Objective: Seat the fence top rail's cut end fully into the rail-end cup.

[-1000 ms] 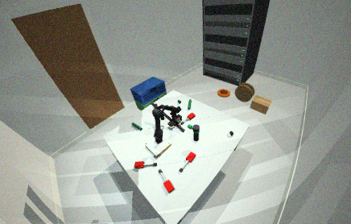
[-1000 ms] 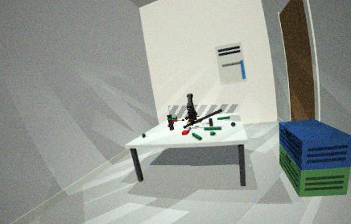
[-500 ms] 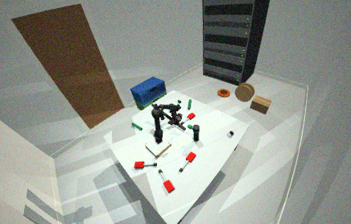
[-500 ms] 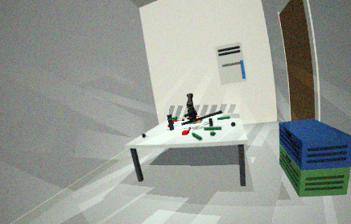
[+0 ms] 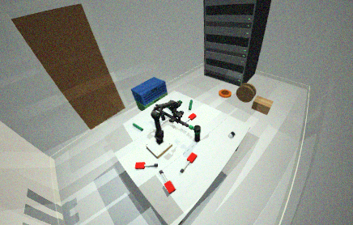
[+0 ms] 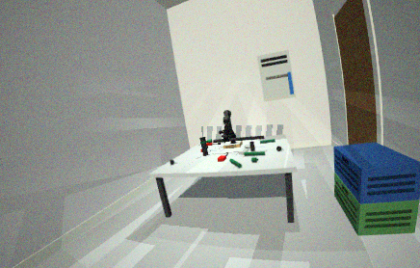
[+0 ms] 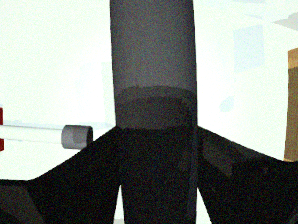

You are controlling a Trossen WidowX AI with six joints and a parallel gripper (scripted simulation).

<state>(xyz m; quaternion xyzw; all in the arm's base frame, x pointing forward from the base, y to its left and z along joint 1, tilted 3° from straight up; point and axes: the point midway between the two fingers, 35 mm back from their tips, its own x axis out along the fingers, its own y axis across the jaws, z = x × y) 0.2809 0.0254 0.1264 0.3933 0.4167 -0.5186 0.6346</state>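
Note:
The dark rail (image 5: 184, 121) (image 6: 247, 138) (image 7: 152, 45) is about level above the table. My gripper (image 7: 153, 130) is shut on it; the fingers press on both sides in the wrist view. The big black post (image 5: 197, 134) (image 6: 204, 147) stands upright. The green rail-end cup (image 5: 191, 127) (image 6: 209, 141) is high on the post's side, near the post cap. The rail's near end meets or almost meets the cup; how deep it sits cannot be told. A short dark post (image 6: 252, 147) stands under the rail's other part; its loop cap is too small to make out.
Red-headed tools (image 5: 192, 158) (image 5: 170, 187) (image 5: 140, 165) lie on the white table (image 5: 215, 162), and another (image 5: 192, 116) lies behind the rail. Green pieces (image 5: 138, 127) (image 5: 190, 104) and a small dark-and-white piece (image 5: 231, 134) lie farther out. The arm stands on a wooden board (image 5: 160, 150).

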